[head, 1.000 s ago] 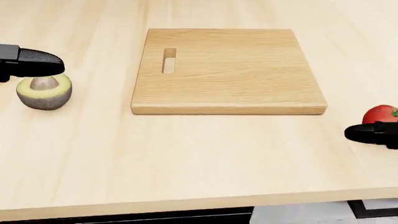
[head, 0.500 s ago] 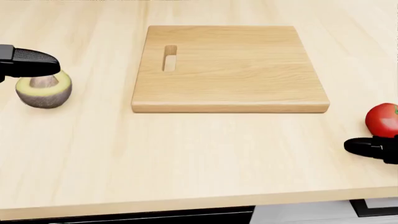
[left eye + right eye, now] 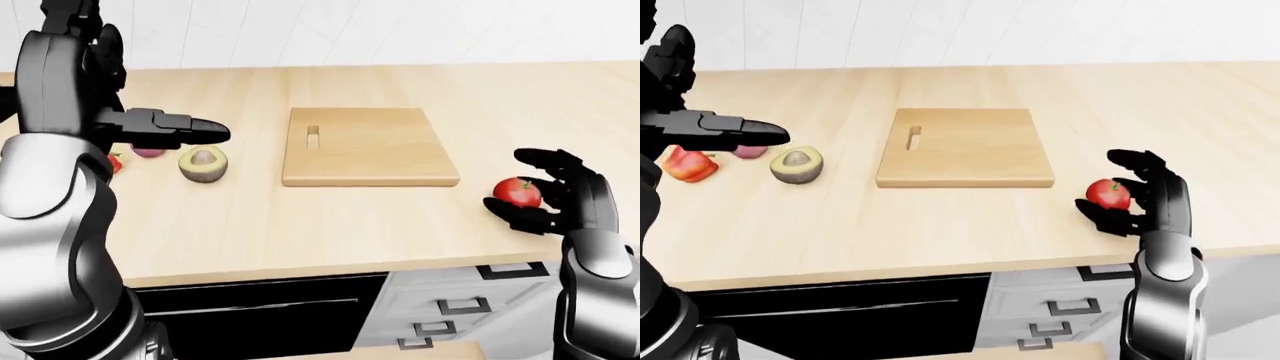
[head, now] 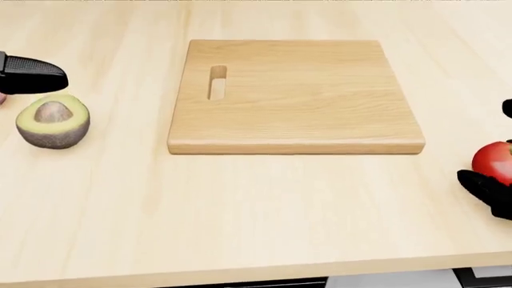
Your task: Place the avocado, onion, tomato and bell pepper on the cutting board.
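The wooden cutting board (image 4: 296,90) lies bare in the middle of the counter. A halved avocado (image 4: 53,121) sits to its left, cut side up. Left of the avocado lie the purple onion (image 3: 750,152) and the red bell pepper (image 3: 685,165). My left hand (image 3: 205,131) hovers open just above the avocado, fingers stretched toward the board and touching nothing. The red tomato (image 3: 1108,193) rests on the counter right of the board. My right hand (image 3: 1106,186) stands open, with its fingers (image 3: 1135,161) curved over the tomato and its thumb under the near side.
The light wooden counter (image 3: 300,217) ends at a near edge along the bottom of the eye views, with white drawers (image 3: 450,304) and a dark oven front (image 3: 250,315) below. A white wall runs along the top.
My right hand has moved in around the tomato, with a finger now showing above it. My left fingertip has drawn back left off the avocado. The camera tilted up slightly.
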You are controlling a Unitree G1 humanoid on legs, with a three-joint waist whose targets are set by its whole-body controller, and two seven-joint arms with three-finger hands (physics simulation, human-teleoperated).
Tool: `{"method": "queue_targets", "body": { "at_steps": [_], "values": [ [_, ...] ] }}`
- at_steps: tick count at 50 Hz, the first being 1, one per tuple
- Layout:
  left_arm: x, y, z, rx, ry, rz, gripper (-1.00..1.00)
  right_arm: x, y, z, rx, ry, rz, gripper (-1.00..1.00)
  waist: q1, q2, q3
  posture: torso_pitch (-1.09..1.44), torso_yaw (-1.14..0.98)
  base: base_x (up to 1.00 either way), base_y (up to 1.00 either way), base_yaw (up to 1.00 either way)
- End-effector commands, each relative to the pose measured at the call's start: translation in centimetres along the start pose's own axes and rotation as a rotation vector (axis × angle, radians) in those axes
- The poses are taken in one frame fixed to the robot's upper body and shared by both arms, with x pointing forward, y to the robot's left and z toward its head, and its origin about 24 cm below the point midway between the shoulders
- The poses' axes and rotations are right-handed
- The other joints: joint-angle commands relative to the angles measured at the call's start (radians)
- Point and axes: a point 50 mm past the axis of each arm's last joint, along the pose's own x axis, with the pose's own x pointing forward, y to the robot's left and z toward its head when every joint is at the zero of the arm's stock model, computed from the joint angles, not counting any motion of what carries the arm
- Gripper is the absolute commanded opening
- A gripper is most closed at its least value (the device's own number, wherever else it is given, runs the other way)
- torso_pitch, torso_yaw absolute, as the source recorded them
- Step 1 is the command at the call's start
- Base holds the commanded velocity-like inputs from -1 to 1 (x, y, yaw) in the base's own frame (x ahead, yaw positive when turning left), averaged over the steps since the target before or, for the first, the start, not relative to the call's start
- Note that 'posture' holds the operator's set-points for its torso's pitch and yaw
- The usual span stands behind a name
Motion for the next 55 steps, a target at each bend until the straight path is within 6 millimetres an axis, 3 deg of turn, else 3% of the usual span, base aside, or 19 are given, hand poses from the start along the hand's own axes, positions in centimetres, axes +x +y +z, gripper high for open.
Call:
{"method": "queue_targets", "body": {
  "at_steps": [1, 10, 23, 31, 37, 48, 55],
  "values": [
    [-0.2, 0.4, 1.3, 0.007, -0.073, 0.021, 1.00, -0.1, -0.5, 1.5, -0.006, -0.078, -0.026, 0.06, 0.001, -0.001, -0.020, 0.00, 0.00, 0.00, 0.00, 0.00],
    [-0.3, 0.7, 1.5, 0.009, -0.078, 0.027, 1.00, -0.2, -0.5, 1.9, -0.012, -0.089, -0.014, -0.31, 0.001, -0.001, -0.019, 0.00, 0.00, 0.00, 0.00, 0.00],
    [-0.6, 1.1, 2.0, 0.013, -0.087, 0.035, 1.00, -0.4, -0.8, 3.3, -0.031, -0.131, -0.001, -0.64, 0.001, 0.001, -0.016, 0.00, 0.00, 0.00, 0.00, 0.00],
    [-0.7, 1.2, 1.9, 0.011, -0.086, 0.039, 1.00, 0.5, -0.4, 6.3, -0.033, -0.186, 0.021, -0.85, -0.001, 0.006, -0.015, 0.00, 0.00, 0.00, 0.00, 0.00],
    [-0.6, 1.2, 1.7, 0.010, -0.083, 0.039, 1.00, 2.0, 0.7, 9.9, -0.025, -0.249, 0.069, -0.91, -0.004, 0.009, -0.016, 0.00, 0.00, 0.00, 0.00, 0.00],
    [-0.7, 1.3, 1.6, 0.006, -0.083, 0.040, 1.00, 6.4, 5.3, 17.4, 0.016, -0.367, 0.189, -0.91, -0.010, 0.023, -0.016, 0.00, 0.00, 0.00, 0.00, 0.00],
    [-0.8, 1.6, 2.0, 0.011, -0.086, 0.047, 1.00, 8.8, 8.1, 20.4, 0.059, -0.392, 0.245, -0.89, -0.013, 0.034, -0.016, 0.00, 0.00, 0.00, 0.00, 0.00]
  ]
}}
